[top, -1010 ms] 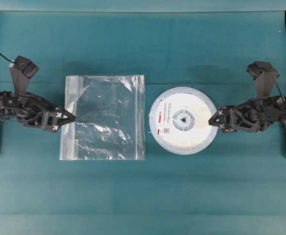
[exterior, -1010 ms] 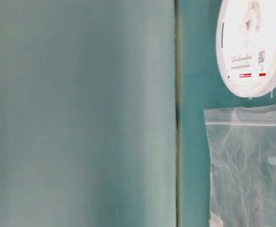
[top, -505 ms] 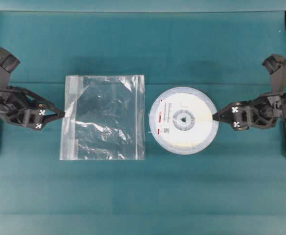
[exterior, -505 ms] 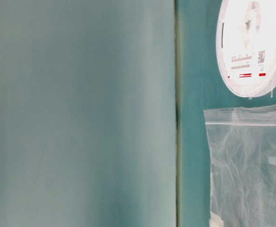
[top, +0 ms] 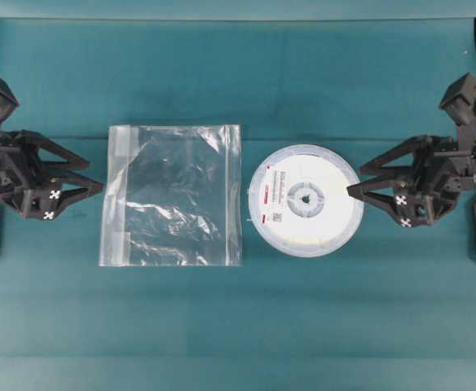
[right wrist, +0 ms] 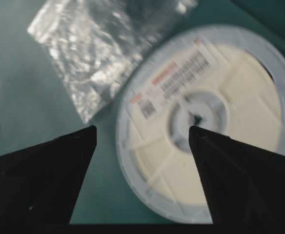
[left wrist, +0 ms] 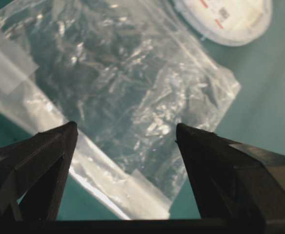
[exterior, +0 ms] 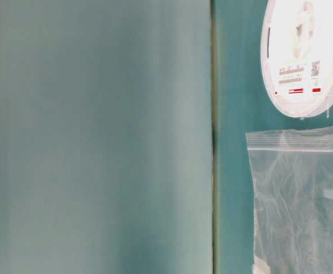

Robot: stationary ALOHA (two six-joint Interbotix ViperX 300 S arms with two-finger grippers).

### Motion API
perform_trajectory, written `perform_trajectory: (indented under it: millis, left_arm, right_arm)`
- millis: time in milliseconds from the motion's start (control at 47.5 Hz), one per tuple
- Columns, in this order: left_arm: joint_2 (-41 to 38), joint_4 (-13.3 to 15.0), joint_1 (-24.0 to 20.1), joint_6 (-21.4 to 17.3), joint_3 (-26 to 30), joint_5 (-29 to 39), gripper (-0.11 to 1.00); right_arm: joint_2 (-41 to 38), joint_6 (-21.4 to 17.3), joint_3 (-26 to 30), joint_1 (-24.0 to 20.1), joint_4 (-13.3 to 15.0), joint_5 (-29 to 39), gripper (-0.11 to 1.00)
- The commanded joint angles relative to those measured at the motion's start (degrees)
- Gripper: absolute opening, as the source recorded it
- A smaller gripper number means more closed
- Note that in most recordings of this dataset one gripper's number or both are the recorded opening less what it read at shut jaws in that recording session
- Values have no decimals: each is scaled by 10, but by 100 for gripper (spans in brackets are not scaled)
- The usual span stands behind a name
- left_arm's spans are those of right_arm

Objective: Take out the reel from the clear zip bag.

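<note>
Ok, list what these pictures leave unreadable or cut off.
- Reel label: print too small overhead, blurred in the right wrist view.
- Clear zip bag: cut off by the table-level view's right and bottom edges.
- Left tool and right tool: absent from the table-level view.

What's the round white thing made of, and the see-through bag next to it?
The reel looks like hard plastic: a smooth, slightly see-through white rim around a matte cream middle, with what looks like a paper label carrying red marks. The bag looks like thin, soft plastic film: it is clear, crinkled and throws shiny glints, with a thicker zip strip along one edge. Touch would settle it; this is only from looks.
</note>
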State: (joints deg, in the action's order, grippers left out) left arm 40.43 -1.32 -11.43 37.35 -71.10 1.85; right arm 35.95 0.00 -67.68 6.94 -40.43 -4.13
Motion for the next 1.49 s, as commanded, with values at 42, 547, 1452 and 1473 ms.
perform_trajectory:
  millis: [42,547,1452,1473]
  left_arm:
    - [7,-4,22,-19,18,-3,92]
    - [54,-3,62,-184,40,-7,92]
    - [182,-3,64,-296,54,-29,92]
    - [182,-4,64,-296,55,-30,92]
  right_arm:
    - [14,48,20,-7,2,-2,95]
    - [105,193,27,-47,2,0,95]
    - [168,294,34,-59,2,0,95]
    - [168,294,34,-59,2,0,95]
